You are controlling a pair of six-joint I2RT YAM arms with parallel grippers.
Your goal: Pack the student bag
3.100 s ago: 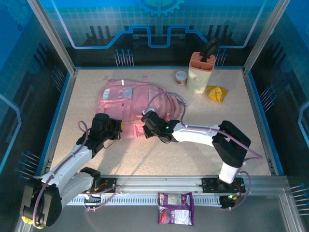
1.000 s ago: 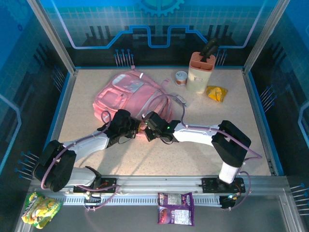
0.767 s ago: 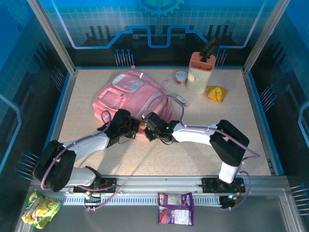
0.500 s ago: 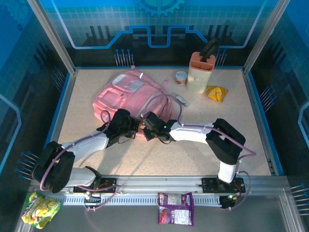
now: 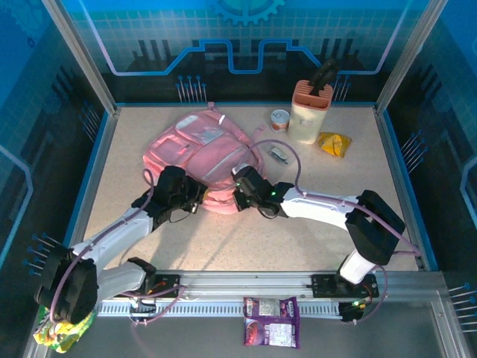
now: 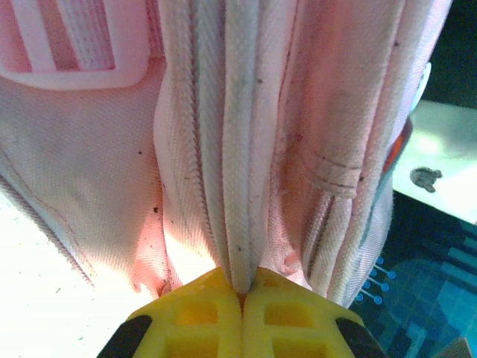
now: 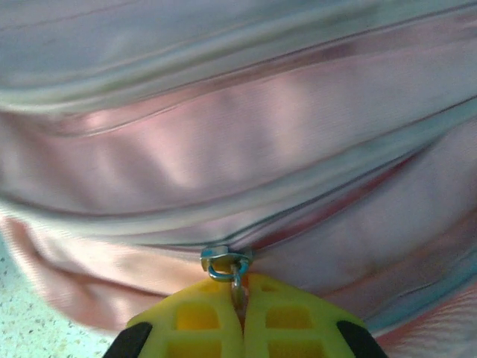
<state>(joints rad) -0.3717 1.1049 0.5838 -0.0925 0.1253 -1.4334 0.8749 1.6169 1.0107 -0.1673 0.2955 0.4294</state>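
Bag (image 5: 205,153) lies at the table's (image 5: 343,194) 11 o'clock. Left pincer (image 6: 242,294) pinches its seam (image 6: 237,186), probably to hold it steady. Right pincer (image 7: 240,292) pinches the zip pull (image 7: 226,262), likely to open it.

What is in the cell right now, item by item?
student bag: one, pink, table centre-left
zipper pull: one, metal, bag's near edge
slotted holder: one, cream with orange top, back right, dark handle sticking out
small can: one, pale, left of holder
yellow packet: one, right of holder
small grey item: one, right of bag, too small to identify
purple packet: one, beyond near rail
yellow-green packet: one, near-left corner
left claw: yellow, shut on the bag's white seam
right claw: yellow, shut on zipper pull
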